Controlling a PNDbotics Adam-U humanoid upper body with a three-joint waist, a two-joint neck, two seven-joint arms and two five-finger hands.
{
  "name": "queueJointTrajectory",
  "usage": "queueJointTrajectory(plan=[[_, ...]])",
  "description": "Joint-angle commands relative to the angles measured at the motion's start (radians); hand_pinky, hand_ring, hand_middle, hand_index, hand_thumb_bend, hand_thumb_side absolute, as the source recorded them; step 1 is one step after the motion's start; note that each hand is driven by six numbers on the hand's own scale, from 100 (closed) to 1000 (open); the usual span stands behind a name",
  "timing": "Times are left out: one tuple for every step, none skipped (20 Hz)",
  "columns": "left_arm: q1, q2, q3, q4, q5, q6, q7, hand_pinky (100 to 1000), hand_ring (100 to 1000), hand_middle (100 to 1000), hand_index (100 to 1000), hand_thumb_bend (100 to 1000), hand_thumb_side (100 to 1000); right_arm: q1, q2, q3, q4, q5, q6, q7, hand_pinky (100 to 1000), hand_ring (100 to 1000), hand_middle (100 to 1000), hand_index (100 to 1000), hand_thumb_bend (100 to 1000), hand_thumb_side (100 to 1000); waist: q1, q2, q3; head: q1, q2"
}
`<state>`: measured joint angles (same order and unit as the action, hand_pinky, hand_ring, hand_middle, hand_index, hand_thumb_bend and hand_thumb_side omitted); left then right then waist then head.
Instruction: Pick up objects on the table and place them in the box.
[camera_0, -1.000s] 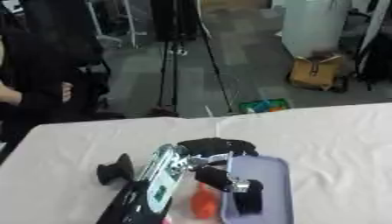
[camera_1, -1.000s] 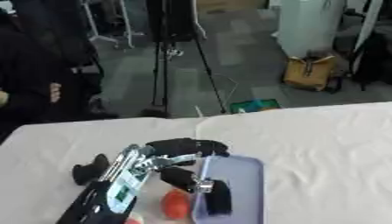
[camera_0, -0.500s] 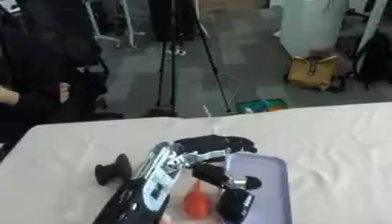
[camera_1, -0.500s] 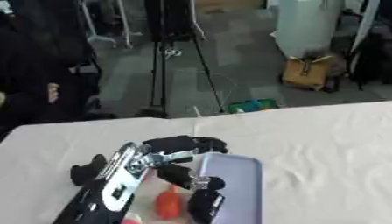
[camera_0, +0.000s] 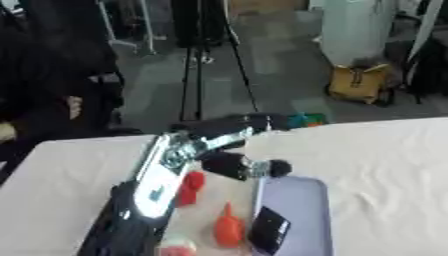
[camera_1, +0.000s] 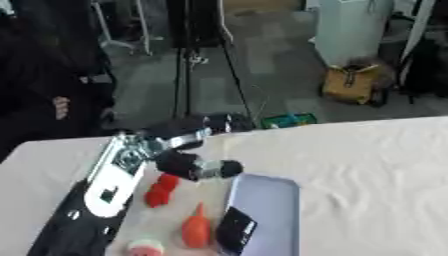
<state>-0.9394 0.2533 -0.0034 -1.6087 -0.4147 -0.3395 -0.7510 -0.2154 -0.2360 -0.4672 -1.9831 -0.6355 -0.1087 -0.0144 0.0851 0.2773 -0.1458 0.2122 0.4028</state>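
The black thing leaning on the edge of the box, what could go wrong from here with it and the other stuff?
The black object lies tilted across the lavender box's left rim, partly out, so it might slip onto the table. The left robot hand hangs above the red piece and orange piece; the low forearm could sweep them aside. They lie close together, so grasping one may nudge the other.

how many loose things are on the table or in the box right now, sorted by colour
Red or orange: 2 – a lumpy red thing and an orange carrot-shaped thing.
Pink and white: 1 – a small round thing at the near edge.
Black: 2 – a flat black thing in the lilac box and a spool-shaped one hidden behind the forearm.
Total: 5.
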Motion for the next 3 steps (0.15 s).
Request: queueJointTrajectory(plan=[[-0.028, 0.088, 0.048, -0.123, 0.316, 0.019, 0.126, 1000, 1000, 979, 1000, 397, 1000, 0.000, -0.037, -0.003, -0.017, -0.007, -0.001, -0.008, 643, 752, 593, 713, 100, 448, -0.009, -0.028, 0.004, -0.003, 0.016], [-0.024, 0.108, 0.062, -0.156, 0.416, 0.040, 0.203, 1000, 1000, 978, 1000, 407, 1000, 0.002, -0.039, -0.004, -0.017, -0.008, -0.004, -0.010, 643, 752, 593, 713, 100, 448, -0.011, -0.030, 0.008, -0.003, 0.018], [-0.018, 0.127, 0.069, -0.187, 0.497, 0.058, 0.263, 1000, 1000, 972, 1000, 441, 1000, 0.003, -0.040, -0.005, -0.017, -0.009, -0.005, -0.012, 643, 751, 593, 713, 100, 449, -0.012, -0.031, 0.010, -0.003, 0.021]])
